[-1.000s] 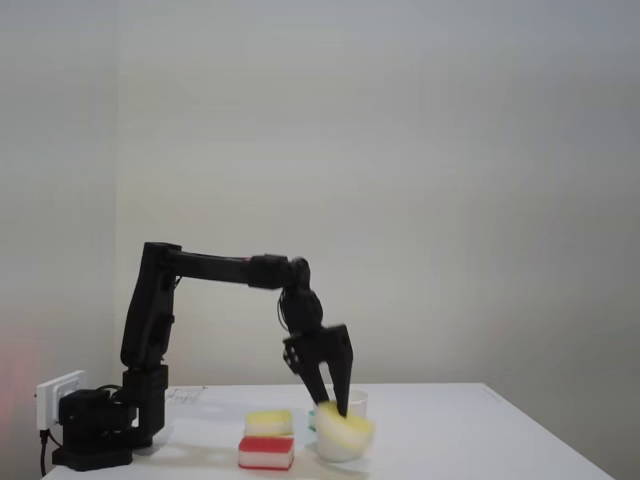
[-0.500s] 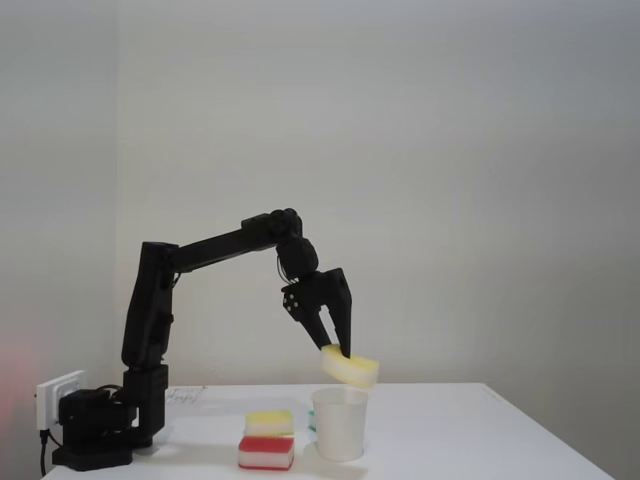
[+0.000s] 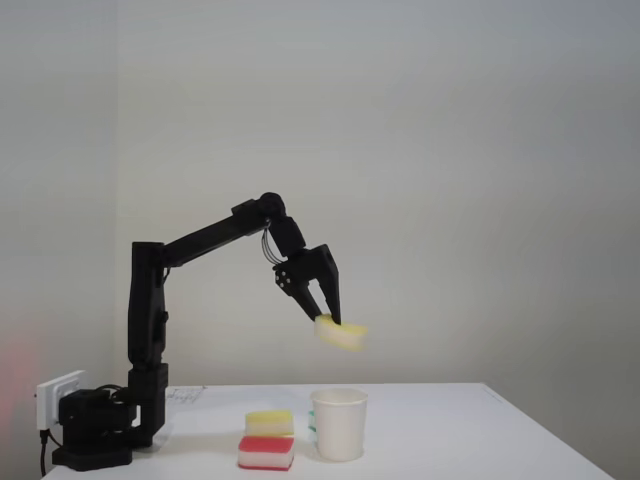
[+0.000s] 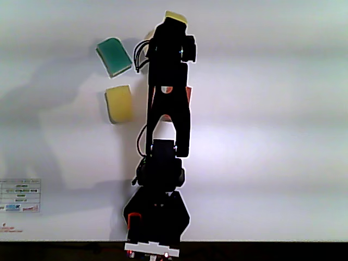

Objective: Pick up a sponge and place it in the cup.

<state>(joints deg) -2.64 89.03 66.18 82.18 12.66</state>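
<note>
The gripper (image 3: 334, 323) is clamping the sponge (image 3: 342, 335) by one end, well above the cup (image 3: 339, 424). The sponge's long axis is lying nearly level, roughly over the cup's mouth, so it probably needs tipping on end to go in.

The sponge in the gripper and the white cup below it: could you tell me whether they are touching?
Apart. In the fixed view the sponge hangs in the gripper well above the cup, with bare wall showing between them.

Fixed view: open air between held sponge (image 3: 342, 334) and cup (image 3: 339, 424) mouth, centre frame. Red-and-white sponge (image 3: 266, 452) and yellow sponge (image 3: 269, 422) crowd cup's left; right tabletop (image 3: 480, 440) free.
</note>
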